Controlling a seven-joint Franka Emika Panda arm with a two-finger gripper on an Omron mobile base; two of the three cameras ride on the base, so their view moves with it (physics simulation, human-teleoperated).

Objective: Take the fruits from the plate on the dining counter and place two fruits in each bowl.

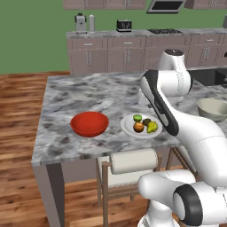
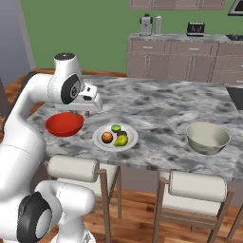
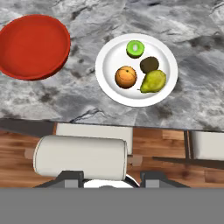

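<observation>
While the beige bowl (image 2: pixel 208 137) shows from the base, the hand view shows four fruits — fingers (image 3: pixel 110 176) apart, empty.

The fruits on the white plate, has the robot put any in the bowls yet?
Not yet. The green lime, round orange, yellow-green pear and brown kiwi all sit on the round white plate. The glossy red bowl and pale beige bowl hold nothing. The hand is open, carrying nothing. All four are left to move.
</observation>
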